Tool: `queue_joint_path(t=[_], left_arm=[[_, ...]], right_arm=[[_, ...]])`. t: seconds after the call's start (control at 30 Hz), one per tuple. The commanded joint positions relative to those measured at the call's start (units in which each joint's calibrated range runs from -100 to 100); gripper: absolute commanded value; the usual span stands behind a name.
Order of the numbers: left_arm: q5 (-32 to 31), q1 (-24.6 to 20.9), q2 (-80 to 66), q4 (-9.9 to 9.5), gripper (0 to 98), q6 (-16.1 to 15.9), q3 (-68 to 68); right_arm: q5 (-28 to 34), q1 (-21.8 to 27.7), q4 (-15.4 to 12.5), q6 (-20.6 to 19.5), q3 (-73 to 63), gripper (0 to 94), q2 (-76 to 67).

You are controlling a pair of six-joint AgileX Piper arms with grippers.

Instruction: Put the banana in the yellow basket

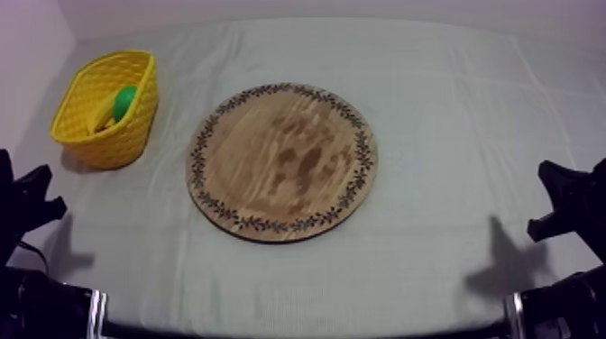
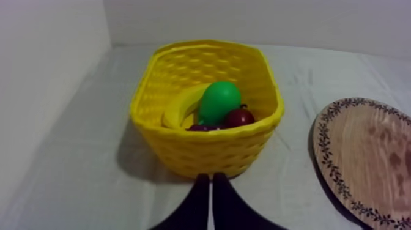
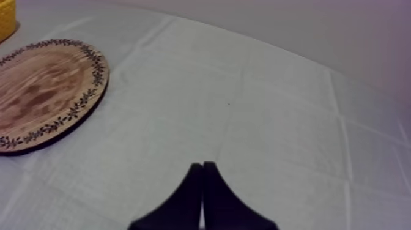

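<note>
The banana [image 2: 183, 105] lies inside the yellow basket [image 2: 202, 147] beside a green pear [image 2: 219, 101], a small red fruit [image 2: 240, 116] and dark grapes [image 2: 202, 127]. From above, the basket [image 1: 101, 126] stands at the table's far left with the banana [image 1: 105, 114] and pear [image 1: 126, 99] in it. The round wooden board [image 1: 281, 162] in the middle is bare. My left gripper [image 2: 210, 178] is shut on nothing, just short of the basket's near wall. My right gripper [image 3: 202, 166] is shut on nothing over bare cloth, to the right of the board [image 3: 43, 92].
Both arms are held up at the table's sides, the left arm [image 1: 22, 212] and the right arm [image 1: 573, 203]. Grey-white cloth spreads around the board. A wall rises close behind and to the left of the basket.
</note>
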Motion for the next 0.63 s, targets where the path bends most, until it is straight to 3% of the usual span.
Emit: queue_joint_path(t=[0.0,0.6], left_arm=[[-0.1,-0.1,0.0,0.15,0.0,-0.4,0.2],[0.0,-1.2,0.0,0.64,0.0,0.4,0.4]], right_arm=[[0.0,0.0,0.0,0.0,0.0,0.3,0.0],[0.0,0.0,0.0,0.0,0.0,0.3,0.0]])
